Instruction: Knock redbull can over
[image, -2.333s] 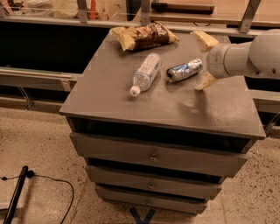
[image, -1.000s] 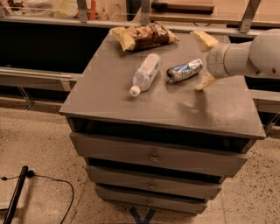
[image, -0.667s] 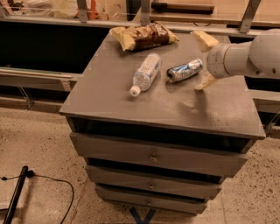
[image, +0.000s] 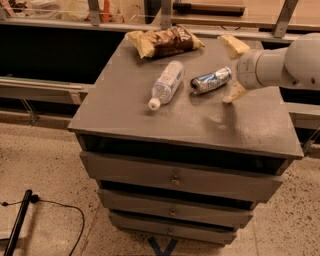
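The redbull can lies on its side on the grey cabinet top, right of centre, with its silver top pointing to the front left. My gripper comes in from the right on the white arm. Its two cream fingers are spread apart, one finger behind the can's right end and the other in front of it. The gripper is open and holds nothing.
A clear water bottle with a white cap lies on its side just left of the can. A brown chip bag lies at the cabinet's back edge. The cabinet has drawers below. A black cable lies on the floor at the left.
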